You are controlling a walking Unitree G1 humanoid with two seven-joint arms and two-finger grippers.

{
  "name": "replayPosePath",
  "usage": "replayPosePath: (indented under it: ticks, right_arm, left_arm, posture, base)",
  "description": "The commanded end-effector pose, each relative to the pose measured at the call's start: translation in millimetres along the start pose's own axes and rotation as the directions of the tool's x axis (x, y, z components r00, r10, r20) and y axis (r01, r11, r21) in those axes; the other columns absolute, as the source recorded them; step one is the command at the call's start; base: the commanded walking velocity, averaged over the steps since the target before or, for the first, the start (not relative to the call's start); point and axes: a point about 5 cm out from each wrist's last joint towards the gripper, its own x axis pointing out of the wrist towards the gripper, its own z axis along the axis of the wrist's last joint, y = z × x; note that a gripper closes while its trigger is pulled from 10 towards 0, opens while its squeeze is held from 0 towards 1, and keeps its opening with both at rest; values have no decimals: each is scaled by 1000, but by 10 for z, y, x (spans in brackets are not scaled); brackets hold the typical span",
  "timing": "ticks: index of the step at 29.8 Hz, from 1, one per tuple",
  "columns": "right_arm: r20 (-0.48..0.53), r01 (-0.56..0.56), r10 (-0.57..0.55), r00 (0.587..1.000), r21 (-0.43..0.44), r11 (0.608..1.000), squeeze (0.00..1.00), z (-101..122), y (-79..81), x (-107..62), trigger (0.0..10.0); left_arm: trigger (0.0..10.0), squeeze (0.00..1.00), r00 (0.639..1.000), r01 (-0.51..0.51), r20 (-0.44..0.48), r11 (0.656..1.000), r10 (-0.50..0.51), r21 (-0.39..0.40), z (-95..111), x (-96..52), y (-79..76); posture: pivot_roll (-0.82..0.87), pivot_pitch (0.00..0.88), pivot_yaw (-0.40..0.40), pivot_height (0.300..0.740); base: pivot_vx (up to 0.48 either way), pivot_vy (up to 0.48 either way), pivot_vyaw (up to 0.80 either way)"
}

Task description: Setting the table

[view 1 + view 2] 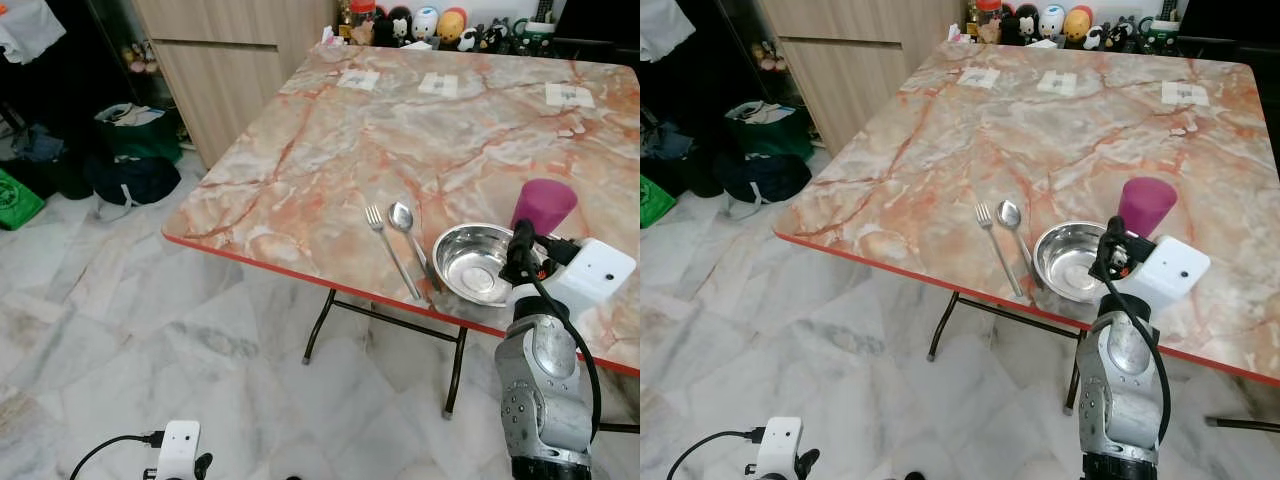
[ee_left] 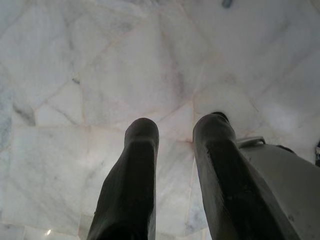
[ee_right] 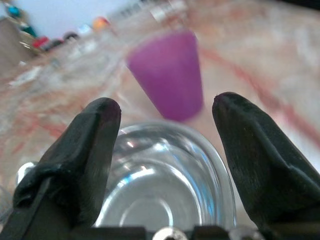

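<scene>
Shiny polished metal bowl (image 1: 478, 263) just below the right end effector (image 3: 165, 112) — matt purple plastic cup (image 1: 542, 205) beyond it; glossy marble-patterned worktop (image 1: 330, 150).

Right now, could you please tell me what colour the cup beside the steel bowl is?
The cup is purple, clearest in the right eye view.

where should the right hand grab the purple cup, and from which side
Grip the purple cup around its wall, coming level from the near table edge. It stands upright and widens toward the top, so a side pinch suits it. The open right hand already faces it, but the steel bowl sits between, so reach over that.
</scene>
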Motion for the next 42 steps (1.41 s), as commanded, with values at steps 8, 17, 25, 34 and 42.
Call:
replayPosePath:
  ticks: [8,17,25,34,42]
  right_arm:
    - [-156,91,-82,984,52,995,0,-62,-160,98,10000]
    - [-246,109,-92,965,58,992,0,-147,-248,90,10000]
    - [-325,50,-25,946,69,996,0,-252,-168,108,10000]
    - [-337,38,-12,941,71,997,0,-275,-128,107,0]
    - [-336,44,-16,942,75,996,0,-271,-113,119,0]
  left_arm:
    - [10000,0,1000,4,-8,1000,-4,27,-32,-9,-12]
    - [10000,0,1000,13,9,999,-14,40,-6,-5,-29]
    - [10000,0,999,22,35,999,-24,45,48,9,-79]
    - [10000,0,998,23,58,999,-26,46,97,18,-92]
    - [10000,0,997,21,71,999,-24,44,138,26,-86]
  posture:
    - [-103,93,78,740]
    - [-108,83,82,740]
    - [-105,78,83,740]
    - [-101,103,83,740]
    - [-95,113,82,740]
  base:
    - [0,0,0]
    - [0,0,0]
    - [0,0,0]
    - [0,0,0]
    - [0,0,0]
